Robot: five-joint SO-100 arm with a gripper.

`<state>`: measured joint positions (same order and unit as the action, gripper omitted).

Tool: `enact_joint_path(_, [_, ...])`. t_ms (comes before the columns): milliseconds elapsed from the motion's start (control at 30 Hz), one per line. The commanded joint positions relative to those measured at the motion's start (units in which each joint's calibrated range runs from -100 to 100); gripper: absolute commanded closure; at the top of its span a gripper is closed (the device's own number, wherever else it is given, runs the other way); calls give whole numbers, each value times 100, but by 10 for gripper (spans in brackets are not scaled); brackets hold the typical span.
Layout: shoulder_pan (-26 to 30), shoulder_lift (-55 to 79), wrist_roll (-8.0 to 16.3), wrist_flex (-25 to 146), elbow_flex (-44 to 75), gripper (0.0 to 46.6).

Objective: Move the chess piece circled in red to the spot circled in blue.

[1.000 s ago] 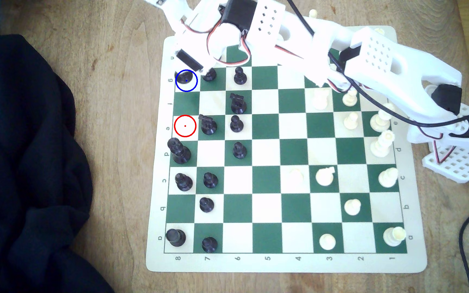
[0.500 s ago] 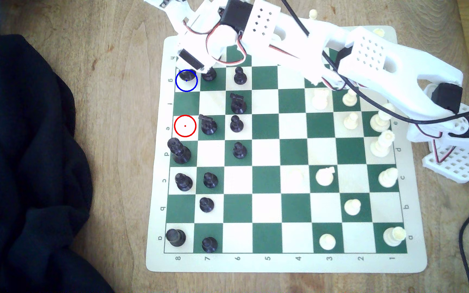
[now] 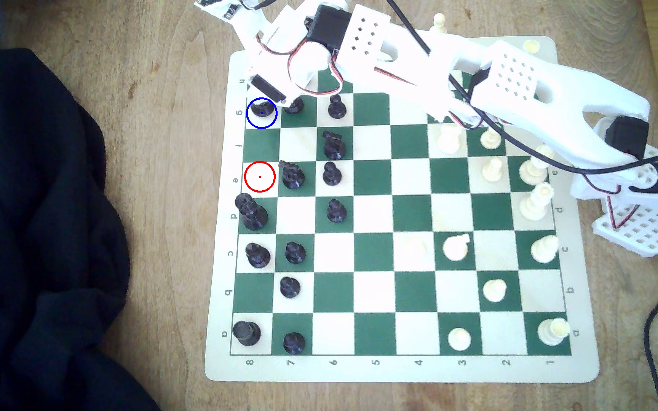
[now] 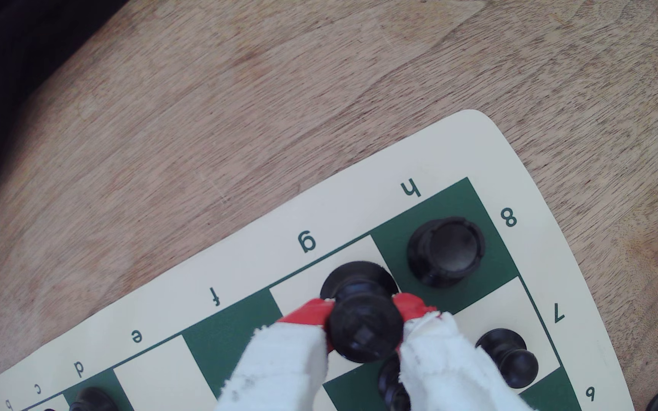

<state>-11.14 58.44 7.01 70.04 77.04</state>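
Observation:
The chess piece, a tall black piece with a cross-like top, stands upright on the spot circled in blue (image 3: pixel 257 121), the cream g8 square near the board's far left corner in the exterior view. The red-ringed cream square (image 3: pixel 259 176) two squares nearer holds nothing. My gripper (image 3: pixel 271 98) reaches down over the piece from the far side. In the wrist view the chess piece (image 4: pixel 365 332) has its round base on the cream square (image 4: pixel 299 288), and the gripper (image 4: pixel 359 307) has its red fingertips (image 4: pixel 307 312) pressed to either side of the stem.
A black rook (image 4: pixel 444 251) stands on the corner square beside the piece. Black pawns (image 3: pixel 293 106) (image 4: pixel 509 355) sit just behind the fingers. Other black pieces line the exterior view's left columns, white ones its right. A dark cloth (image 3: pixel 42 237) lies on the wooden table at the left.
The arm's wrist has moved down and toward the far left. The piece's base has shifted a little to the right inside the blue ring.

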Motion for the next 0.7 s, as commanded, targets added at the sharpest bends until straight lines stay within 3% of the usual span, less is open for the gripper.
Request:
enact_joint_path(0, [-40,-258,-15,-141,482,455])
enact_joint_path(200, [-24,-258,15,-157,446,376])
enact_joint_path(667, [-9,-241,10,-100,446,351])
